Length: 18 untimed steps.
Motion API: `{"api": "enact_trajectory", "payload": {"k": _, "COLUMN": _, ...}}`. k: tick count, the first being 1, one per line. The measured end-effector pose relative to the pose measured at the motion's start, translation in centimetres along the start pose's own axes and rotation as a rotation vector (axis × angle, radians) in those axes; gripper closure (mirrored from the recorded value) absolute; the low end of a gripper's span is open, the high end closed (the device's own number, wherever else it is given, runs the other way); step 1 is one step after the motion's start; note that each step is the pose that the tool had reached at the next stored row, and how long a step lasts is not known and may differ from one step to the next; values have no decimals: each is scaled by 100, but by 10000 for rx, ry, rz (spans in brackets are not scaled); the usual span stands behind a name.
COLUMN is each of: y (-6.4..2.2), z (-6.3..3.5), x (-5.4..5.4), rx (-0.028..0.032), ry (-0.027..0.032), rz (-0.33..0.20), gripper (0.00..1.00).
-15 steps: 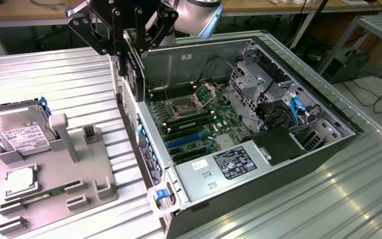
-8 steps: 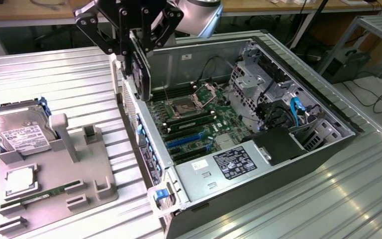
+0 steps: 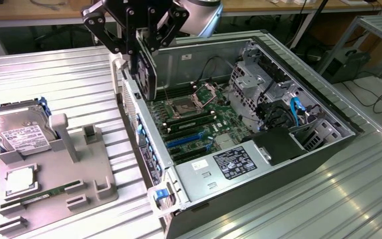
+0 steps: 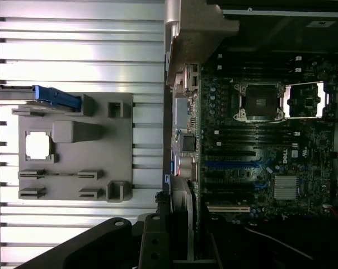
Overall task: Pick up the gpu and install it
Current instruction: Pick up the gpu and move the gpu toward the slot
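My gripper hangs at the top of the exterior view, shut on the gpu. The gpu is a thin dark card held upright on edge. It hangs above the rear wall of the open computer case, just over the motherboard. The blue expansion slots lie below it and a little nearer. In the wrist view the gpu shows edge-on with its silver bracket beside the dark fingers, next to the motherboard and its blue slots.
A grey fixture plate lies on the ribbed metal table at the exterior view's left. It carries a silver hard drive, a processor chip and a green memory stick. Drive cages and cables fill the case's right side.
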<state>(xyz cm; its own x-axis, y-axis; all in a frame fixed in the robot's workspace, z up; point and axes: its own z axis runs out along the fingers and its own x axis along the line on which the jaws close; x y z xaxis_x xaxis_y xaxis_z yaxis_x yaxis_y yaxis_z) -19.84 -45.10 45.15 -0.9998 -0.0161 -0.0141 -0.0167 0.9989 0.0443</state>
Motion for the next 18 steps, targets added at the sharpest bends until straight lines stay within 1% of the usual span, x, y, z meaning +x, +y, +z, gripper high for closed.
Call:
{"api": "enact_trajectory", "payload": {"k": 11, "y": -2, "z": 4, "x": -135, "rx": 1, "ry": 0, "rz": 0, "gripper": 72}}
{"api": "enact_trajectory", "payload": {"k": 18, "y": -3, "z": 5, "x": -203, "rx": 1, "ry": 0, "rz": 0, "gripper": 72}}
